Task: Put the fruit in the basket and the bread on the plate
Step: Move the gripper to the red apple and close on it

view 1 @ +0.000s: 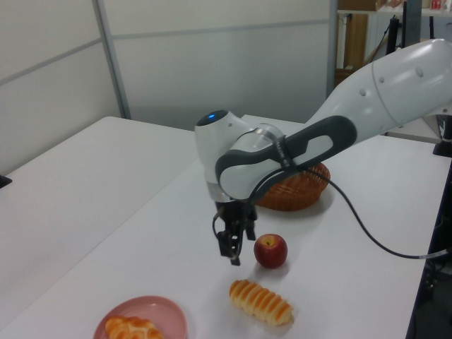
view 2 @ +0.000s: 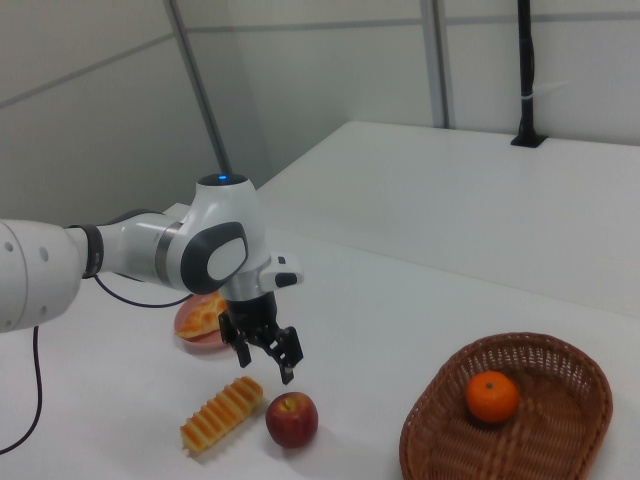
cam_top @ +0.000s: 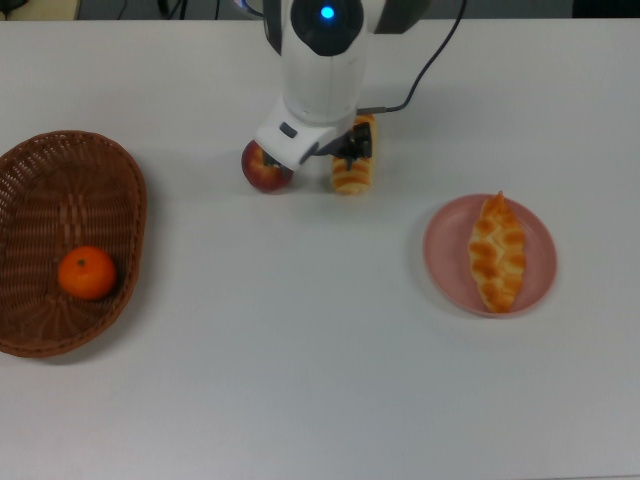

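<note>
A plain room with grey partition walls, and a wide white desk (cam_top: 300, 350) carrying everything. The tool (view 2: 266, 352) hangs above the desk with its fingers spread apart and nothing between them, poised over the gap where the apple (view 2: 291, 418) and the ridged roll (view 2: 221, 413) lie side by side.

In the right view the apple sits just below and slightly to the right of the fingertips, the roll just below to the left; in the left view the tool (view 1: 232, 244) is beside the apple (view 1: 270, 250), a little to its left, with the roll (view 1: 260, 301) nearer the camera. So both are about equally close, and which one it drops onto I cannot say. The roll's long axis, in the top view, runs far-to-near (cam_top: 352, 170), so the spread fingers would want to close across its width rather than along it.

The mandarin (cam_top: 87, 273) already lies in the basket (cam_top: 40, 160) at the top view's left, and the braided pastry (cam_top: 497, 252) rests on the pink plate (cam_top: 440, 255) at the top view's right.
</note>
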`<state>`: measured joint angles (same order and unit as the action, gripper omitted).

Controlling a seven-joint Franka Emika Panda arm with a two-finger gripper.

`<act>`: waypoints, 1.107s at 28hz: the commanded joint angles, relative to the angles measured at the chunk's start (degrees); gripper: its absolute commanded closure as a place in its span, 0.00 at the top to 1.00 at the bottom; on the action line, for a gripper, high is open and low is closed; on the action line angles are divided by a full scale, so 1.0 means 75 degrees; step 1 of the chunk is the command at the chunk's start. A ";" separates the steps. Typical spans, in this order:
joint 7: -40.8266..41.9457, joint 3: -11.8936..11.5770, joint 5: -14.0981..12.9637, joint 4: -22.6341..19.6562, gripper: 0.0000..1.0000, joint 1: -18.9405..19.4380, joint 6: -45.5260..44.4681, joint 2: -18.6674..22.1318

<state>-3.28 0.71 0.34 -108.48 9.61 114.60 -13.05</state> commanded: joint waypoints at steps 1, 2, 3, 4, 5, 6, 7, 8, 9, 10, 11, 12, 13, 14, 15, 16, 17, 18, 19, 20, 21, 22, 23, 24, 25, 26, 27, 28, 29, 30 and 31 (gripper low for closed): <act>-0.0418 -0.0047 0.0224 -0.0700 1.00 -0.0331 0.0212 0.0720; -0.0429 -0.0047 0.0259 -0.0700 1.00 -0.0390 0.0212 0.0767; -0.0430 -0.0059 0.0306 -0.0700 1.00 -0.0483 0.0177 0.0814; -0.0430 -0.0059 0.0341 -0.0700 1.00 -0.0542 0.0177 0.0826; -0.0441 -0.0059 0.0411 -0.0723 1.00 -0.0589 0.0165 0.0826; -0.0441 -0.0059 0.0516 -0.0781 1.00 -0.0613 0.0165 0.0826; -0.0534 -0.0070 0.0819 -0.0898 1.00 -0.0624 0.0188 0.0814; -0.0593 -0.0071 0.0950 -0.0969 1.00 -0.0636 0.0212 0.0803; -0.0652 -0.0071 0.1055 -0.1050 1.00 -0.0648 0.0259 0.0791; -0.0675 -0.0071 0.1138 -0.1121 1.00 -0.0660 0.0294 0.0768; -0.0699 -0.0071 0.1185 -0.1214 1.00 -0.0671 0.0317 0.0756; -0.0699 -0.0071 0.1209 -0.1331 1.00 -0.0683 0.0457 0.0744; -0.0711 -0.0071 0.1209 -0.1402 1.00 -0.0672 0.0597 0.0755; -0.0711 -0.0071 0.1209 -0.1472 1.00 -0.0671 0.0715 0.0756; -0.0711 -0.0071 0.1209 -0.1543 1.00 -0.0660 0.0832 0.0756; -0.0722 -0.0071 0.1209 -0.1590 1.00 -0.0637 0.0914 0.0756; -0.0734 -0.0071 0.1197 -0.1614 1.00 -0.0613 0.0962 0.0744; -0.0815 -0.0047 0.1197 -0.1660 1.00 -0.0590 0.1009 0.0732; -0.0863 -0.0036 0.1209 -0.1684 1.00 -0.0589 0.1021 0.0709; -0.0910 -0.0035 0.1209 -0.1696 1.00 -0.0578 0.1032 0.0686; -0.0933 -0.0035 0.1209 -0.1696 1.00 -0.0566 0.1044 0.0662; -0.0933 -0.0035 0.1209 -0.1707 1.00 -0.0543 0.1079 0.0650; -0.0933 -0.0035 0.1209 -0.1708 1.00 -0.0543 0.1114 0.0650; -0.0933 -0.0035 0.1209 -0.1708 1.00 -0.0566 0.1103 0.0673; -0.0933 -0.0035 0.1209 -0.1708 1.00 -0.0578 0.1103 0.0720; -0.0933 -0.0035 0.1197 -0.1708 1.00 -0.0589 0.1068 0.0767; -0.0933 -0.0035 0.1197 -0.1708 1.00 -0.0601 0.1044 0.0825; -0.0922 -0.0047 0.1197 -0.1708 1.00 -0.0648 0.1021 0.0942; -0.0899 -0.0059 0.1197 -0.1708 1.00 -0.0660 0.0986 0.0966; -0.0887 -0.0059 0.1197 -0.1708 1.00 -0.0671 0.0986 0.0967; -0.0887 -0.0059 0.1197 -0.1708 1.00 -0.0671 0.0997 0.0932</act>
<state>-8.56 0.65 8.16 -119.50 4.75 121.03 -8.24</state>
